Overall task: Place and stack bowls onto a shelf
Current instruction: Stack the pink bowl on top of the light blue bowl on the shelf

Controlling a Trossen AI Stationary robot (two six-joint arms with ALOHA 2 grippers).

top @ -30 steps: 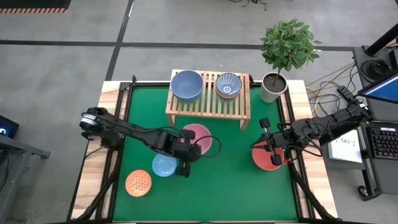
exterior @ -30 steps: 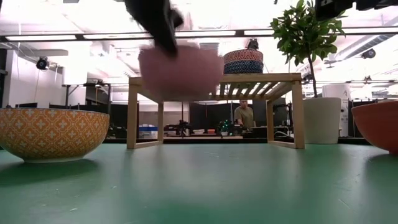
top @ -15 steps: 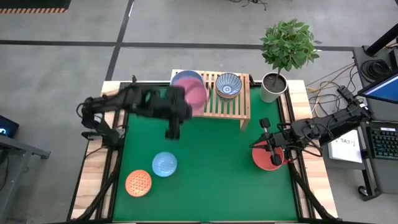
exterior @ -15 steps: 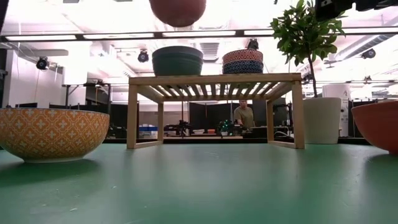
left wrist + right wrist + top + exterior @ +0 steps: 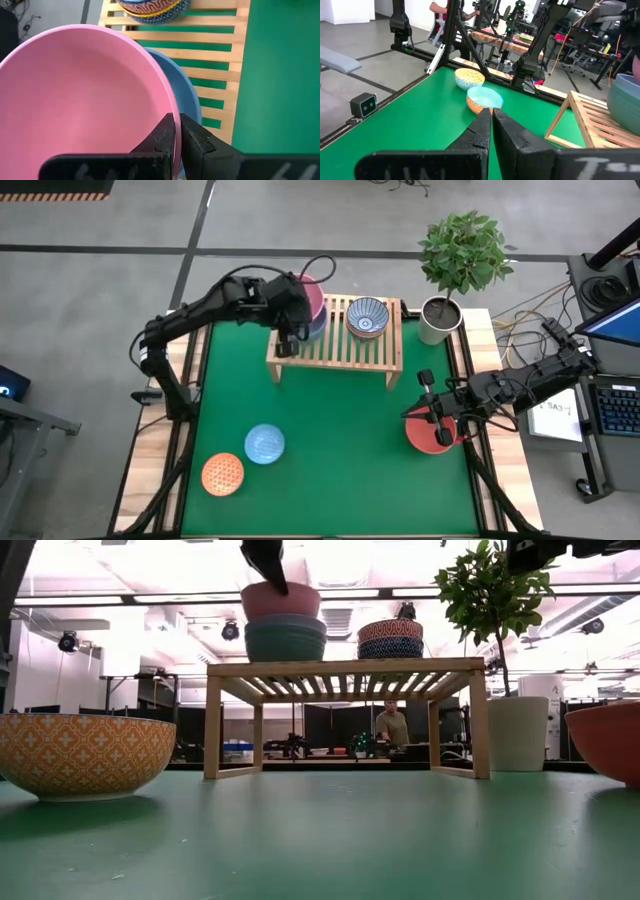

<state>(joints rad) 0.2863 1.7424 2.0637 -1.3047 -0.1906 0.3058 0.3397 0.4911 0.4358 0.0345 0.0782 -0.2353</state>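
left fingers (image 5: 174,131) pinching pink bowl (image 5: 80,100) rim

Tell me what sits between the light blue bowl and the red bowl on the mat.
Nothing: in the high view, only bare green mat lies between the light blue bowl and the red bowl, where the right gripper rests.

Seven bowls were visible: a pink bowl (image 5: 314,298), a slate blue bowl (image 5: 186,92), two stacked patterned bowls (image 5: 367,316), a light blue bowl (image 5: 264,444), an orange patterned bowl (image 5: 222,474) and a red bowl (image 5: 428,435). There was one wooden shelf (image 5: 340,348), one potted plant (image 5: 441,315) and two grippers.
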